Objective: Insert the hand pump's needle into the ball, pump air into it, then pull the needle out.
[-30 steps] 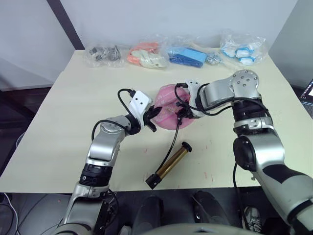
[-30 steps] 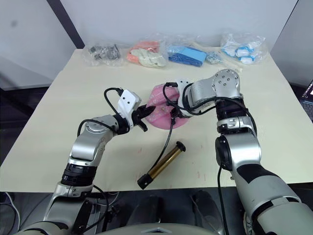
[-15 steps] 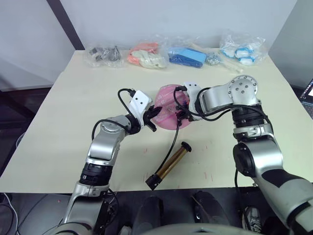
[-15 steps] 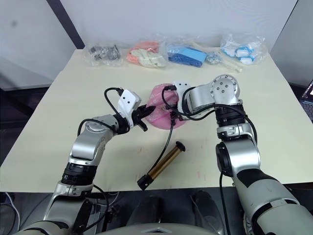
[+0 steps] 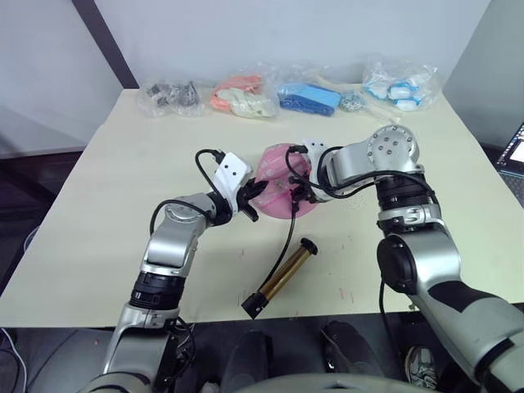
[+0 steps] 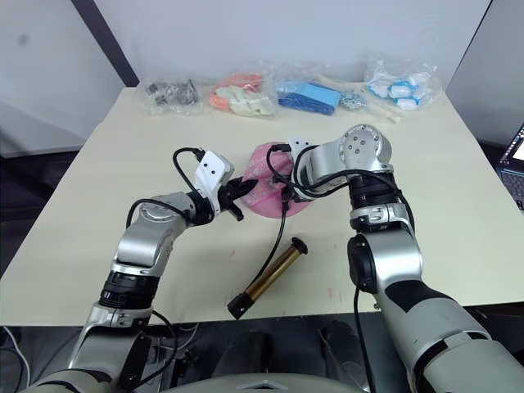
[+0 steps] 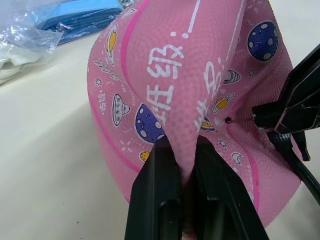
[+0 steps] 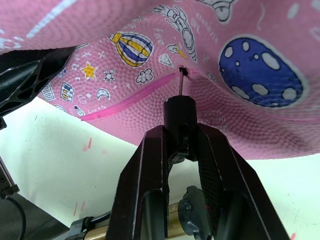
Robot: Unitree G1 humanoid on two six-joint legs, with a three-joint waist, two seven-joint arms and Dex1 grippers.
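The table (image 5: 106, 196) lies bare on the robot's left of the left gripper (image 5: 252, 196) and across its right side beyond the right arm, so a gripper could pass freely there. In the middle the room is crowded: the sagging ball (image 5: 282, 187) sits pinched in the left gripper with the right gripper (image 8: 181, 145) holding the needle (image 8: 180, 82) at its valve, and the black hose (image 5: 289, 237) trails from there down to the hand pump (image 5: 282, 277) lying near the front edge. Along the far edge a row of plastic bags (image 5: 246, 96) blocks the way.
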